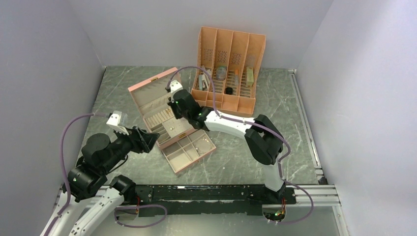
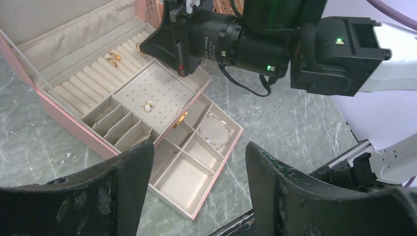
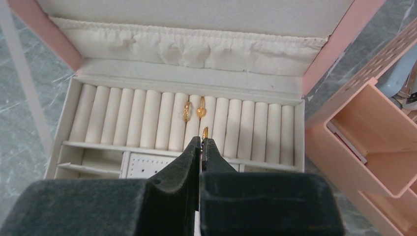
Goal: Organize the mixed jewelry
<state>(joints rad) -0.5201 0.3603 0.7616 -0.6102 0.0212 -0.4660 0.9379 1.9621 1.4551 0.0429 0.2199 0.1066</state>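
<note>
The right gripper [image 3: 201, 141] has its jaws pressed together on a tiny gold piece [image 3: 205, 132], of which only a sliver shows beyond the fingertips. It is probably a ring, though too little shows to be sure. It hangs over the ring rolls [image 3: 147, 118] of the open pink jewellery box [image 3: 322, 49], just in front of two gold rings [image 3: 187, 111] that sit side by side in the slots between rolls. A pale earring [image 2: 147, 105] rests on the perforated pad [image 2: 162, 88] next to the rolls. The left gripper [image 2: 199, 147] hovers off to the side with its jaws spread wide and nothing between them, looking down at the box from above the table [image 1: 275, 103] and apart from it. The step in hand looks like seating the pinched piece in a slot near the other two, and most of the risk lies there. The hold is at the very tip, so a push against the soft rolls could twist the piece or pop it out sideways. Coming down slightly off a slot would leave it lying on top of a roll, free to slide away. The closed fingers are broad beside such small things — drifting forward, they could knock the seated rings loose. Nothing steadies the box, so a firm press might shift it on the smooth stone.
</note>
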